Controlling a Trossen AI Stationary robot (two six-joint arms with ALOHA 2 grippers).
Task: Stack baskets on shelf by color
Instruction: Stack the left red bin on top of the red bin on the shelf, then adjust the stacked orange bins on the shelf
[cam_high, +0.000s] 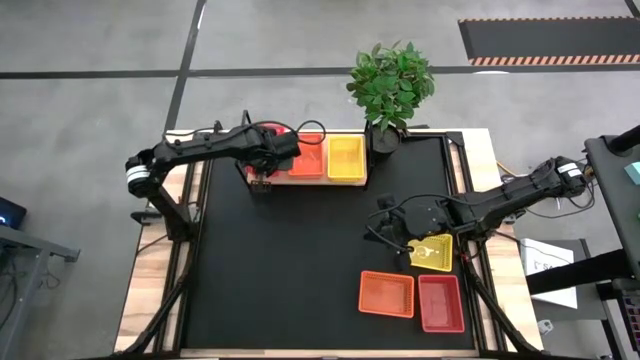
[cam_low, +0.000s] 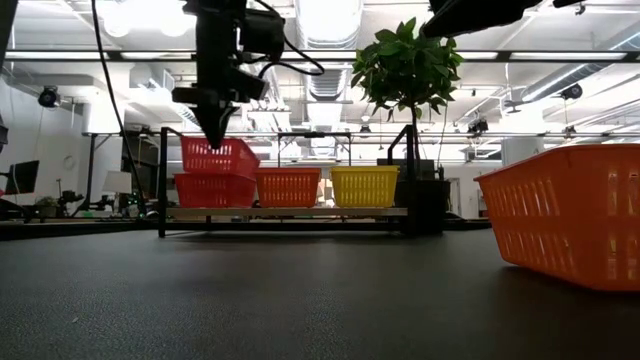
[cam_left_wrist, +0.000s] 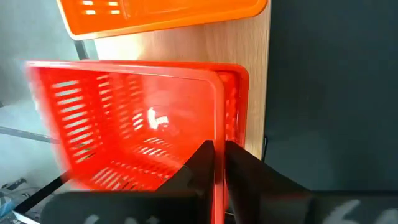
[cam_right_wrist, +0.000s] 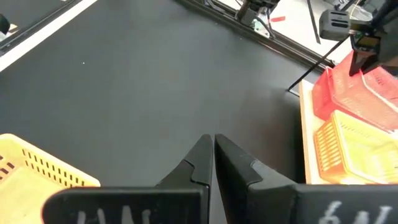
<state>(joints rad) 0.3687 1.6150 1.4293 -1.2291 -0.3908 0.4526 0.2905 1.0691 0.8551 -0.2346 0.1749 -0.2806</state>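
Red mesh wall sits pinched between your left gripper (cam_left_wrist: 217, 163) fingers, seating the upper red basket (cam_low: 219, 156) crookedly on the one already at the shelf (cam_high: 300, 181) end, beside one orange (cam_high: 307, 159) and one yellow (cam_high: 346, 158). Your right gripper (cam_high: 412, 238), fingers together and empty, hovers by the loose yellow basket (cam_high: 431, 252). Count seven in view: three red, two orange, two yellow; three loose ones, by my reckoning, remain.

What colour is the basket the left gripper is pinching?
Red; the basket in the left gripper shows best in the left wrist view.
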